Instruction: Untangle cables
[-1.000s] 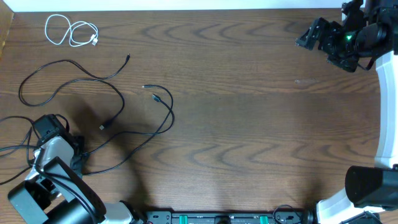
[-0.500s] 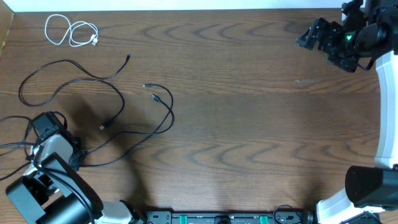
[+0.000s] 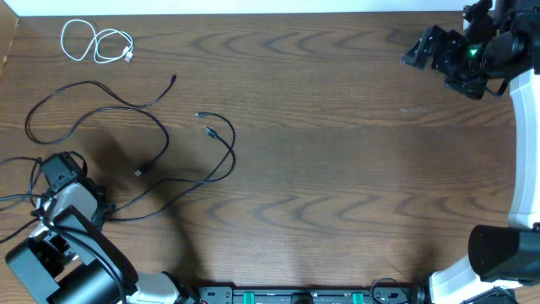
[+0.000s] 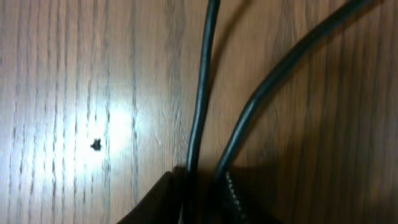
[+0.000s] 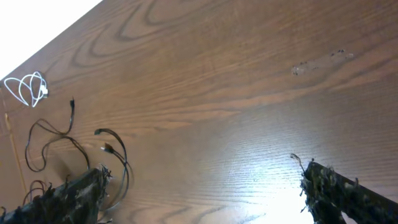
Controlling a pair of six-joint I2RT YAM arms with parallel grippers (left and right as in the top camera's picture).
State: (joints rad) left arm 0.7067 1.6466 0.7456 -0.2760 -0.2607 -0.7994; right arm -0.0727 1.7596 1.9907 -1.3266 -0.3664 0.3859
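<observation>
A short white cable (image 3: 95, 42) lies coiled at the table's far left corner, apart from the rest. Several black cables (image 3: 160, 139) sprawl in crossing loops on the left side. My left gripper (image 3: 57, 171) sits low at the left edge over their near loops. In the left wrist view two black strands (image 4: 200, 106) run side by side into my left gripper (image 4: 205, 194), whose fingers (image 4: 155, 202) are closed against them. My right gripper (image 3: 422, 46) hangs wide open at the far right, holding nothing. In its wrist view the right gripper (image 5: 205, 193) spans bare wood, with the black cables (image 5: 117, 155) far off.
Black wires (image 3: 17, 203) run off the left edge beside the left gripper. The table's far edge (image 3: 253, 14) meets a white wall. A dark rail with green parts (image 3: 304, 295) lines the near edge.
The left gripper's jaws have come together on two black strands, and the arm has shifted slightly left and toward the far edge. The right arm has not moved.
</observation>
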